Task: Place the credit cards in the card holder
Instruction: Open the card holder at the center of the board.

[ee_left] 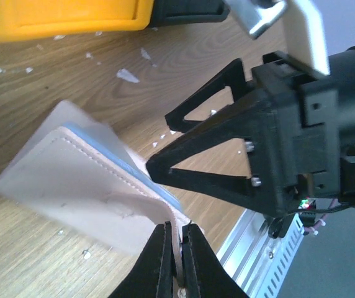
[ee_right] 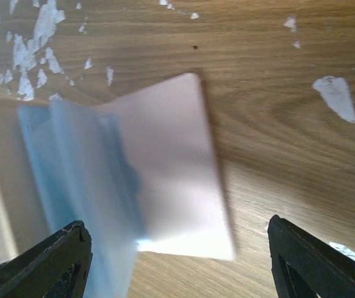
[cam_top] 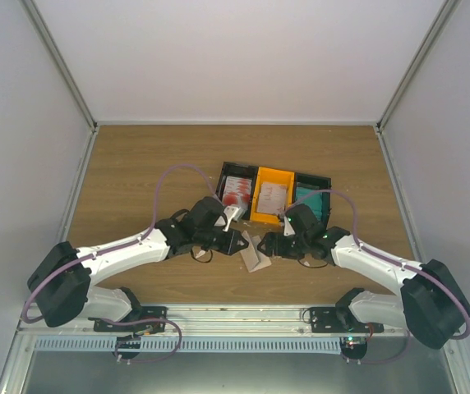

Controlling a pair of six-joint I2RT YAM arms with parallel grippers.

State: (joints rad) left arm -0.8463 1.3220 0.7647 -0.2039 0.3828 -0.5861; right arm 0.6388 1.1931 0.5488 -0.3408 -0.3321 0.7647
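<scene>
Pinch on the left side: left gripper (ee_left: pixel 176 261) is clamped on the near edge of the beige card holder (ee_left: pixel 84 192), propping it open. The holder's light blue lining (ee_left: pixel 125 162) peeks out just above its fingers. Right gripper (ee_right: pixel 174 248) hangs spread wide and empty, with the holder directly beneath. Best play, I'd say: left holds that flap steady and tilted while right feeds each card flat into the sleeve mouth.

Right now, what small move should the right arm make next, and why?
Probably lift the right gripper toward the bins for a card: it hangs open and empty, while the left gripper pinches the card holder with its blue lining showing inside.
</scene>
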